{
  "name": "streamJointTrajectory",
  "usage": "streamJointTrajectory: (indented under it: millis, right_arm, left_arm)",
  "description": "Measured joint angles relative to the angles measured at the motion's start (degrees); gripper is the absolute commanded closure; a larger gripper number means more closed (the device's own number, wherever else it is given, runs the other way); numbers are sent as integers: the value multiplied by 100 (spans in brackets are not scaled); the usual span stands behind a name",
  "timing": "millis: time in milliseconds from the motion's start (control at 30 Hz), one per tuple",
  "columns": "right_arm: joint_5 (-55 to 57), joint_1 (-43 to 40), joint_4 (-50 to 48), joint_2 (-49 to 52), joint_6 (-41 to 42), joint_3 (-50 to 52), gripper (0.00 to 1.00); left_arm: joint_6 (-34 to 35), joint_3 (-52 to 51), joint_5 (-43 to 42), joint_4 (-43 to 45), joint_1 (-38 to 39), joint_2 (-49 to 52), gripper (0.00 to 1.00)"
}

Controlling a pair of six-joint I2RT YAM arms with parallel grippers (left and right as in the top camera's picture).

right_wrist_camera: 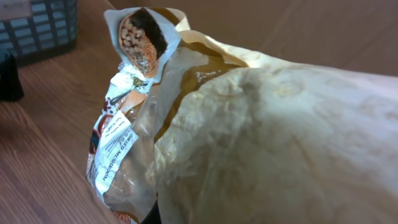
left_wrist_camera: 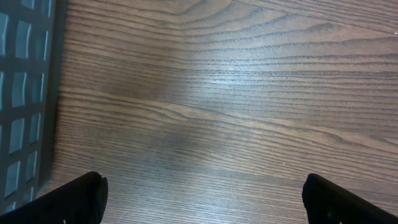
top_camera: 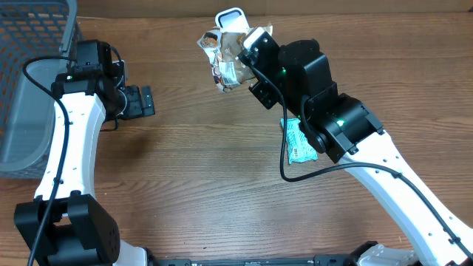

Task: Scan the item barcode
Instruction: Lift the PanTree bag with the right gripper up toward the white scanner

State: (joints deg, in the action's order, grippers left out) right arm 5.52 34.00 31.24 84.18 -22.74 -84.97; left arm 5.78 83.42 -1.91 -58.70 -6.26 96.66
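Observation:
The item is a crinkled clear-and-brown snack bag [top_camera: 224, 60] with a white printed label, held above the table at the far middle. My right gripper [top_camera: 242, 56] is shut on it from the right. In the right wrist view the bag [right_wrist_camera: 249, 124] fills more than half the picture and hides the fingers; no barcode shows. A white device with a dark rim [top_camera: 231, 18] stands just behind the bag at the table's far edge. My left gripper [top_camera: 145, 101] is open at the left over bare wood, its fingertips [left_wrist_camera: 81, 199] far apart with nothing between them.
A grey mesh basket [top_camera: 29, 81] stands at the far left, and its wall [left_wrist_camera: 25, 93] shows in the left wrist view. A teal packet [top_camera: 299, 140] lies on the table, partly under the right arm.

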Motion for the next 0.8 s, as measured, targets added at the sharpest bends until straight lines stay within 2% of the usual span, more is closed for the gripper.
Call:
streamJointTrajectory:
  millis: [233, 367, 800]
  right_arm:
    - [201, 55, 579, 2, -39, -890, 97]
    - [299, 55, 872, 101, -44, -916, 97]
    - [1145, 295, 890, 1292, -48, -916, 96]
  left_arm:
    - [0, 0, 2, 0, 0, 0, 0]
    - [0, 0, 0, 0, 0, 0, 0]
    - [0, 0, 2, 0, 0, 0, 1]
